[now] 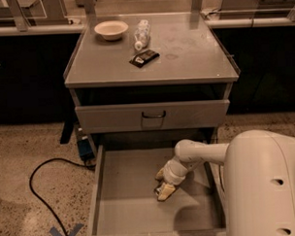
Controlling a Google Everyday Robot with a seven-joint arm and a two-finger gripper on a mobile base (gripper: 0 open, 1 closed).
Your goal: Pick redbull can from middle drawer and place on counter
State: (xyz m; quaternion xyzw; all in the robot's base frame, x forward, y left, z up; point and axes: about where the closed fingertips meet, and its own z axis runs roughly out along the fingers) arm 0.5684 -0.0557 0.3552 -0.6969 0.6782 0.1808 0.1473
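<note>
The middle drawer (126, 198) is pulled out at the bottom of the cabinet, its plain grey floor showing. My gripper (165, 189) is down inside it, right of centre, pointing at the floor, with the white arm (202, 154) reaching in from the right. The redbull can is hidden; only a small dark edge shows at the gripper's left side, and I cannot tell what it is. The counter (189, 55) is the flat grey cabinet top above.
On the counter stand a white bowl (111, 30), a clear plastic bottle (142, 33) lying down and a dark packet (144, 58). The upper drawer (113, 118) with a loop handle is closed. A black cable (37, 189) runs over the speckled floor at left.
</note>
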